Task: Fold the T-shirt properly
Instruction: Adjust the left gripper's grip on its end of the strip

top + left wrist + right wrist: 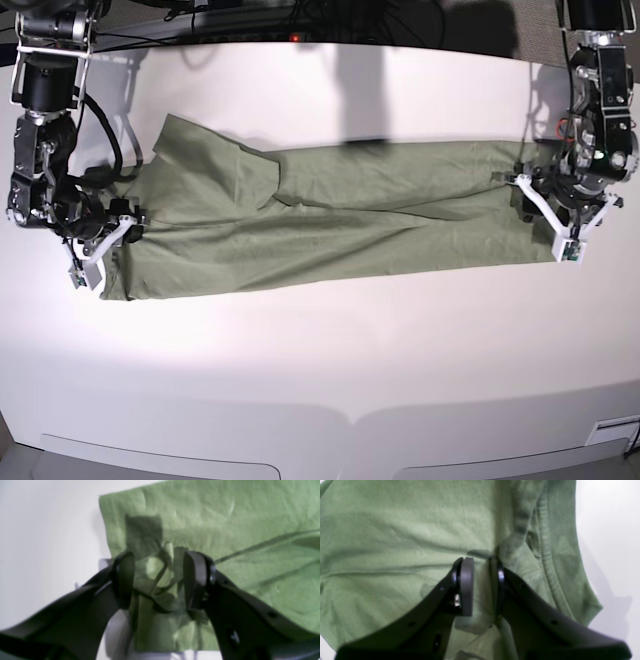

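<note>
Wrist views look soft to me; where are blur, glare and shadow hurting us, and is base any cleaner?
Left wrist: the left hand is blurred, its shadow darkens the T-shirt, and the table is washed out. Right wrist: the right hand is soft, though collar stitching is readable. Base: sharper, with a bright patch on the table and dark shadows along its far edge.

White table [330,350] with rounded front edge, dark cables [330,20] behind, bright overhead light
</note>
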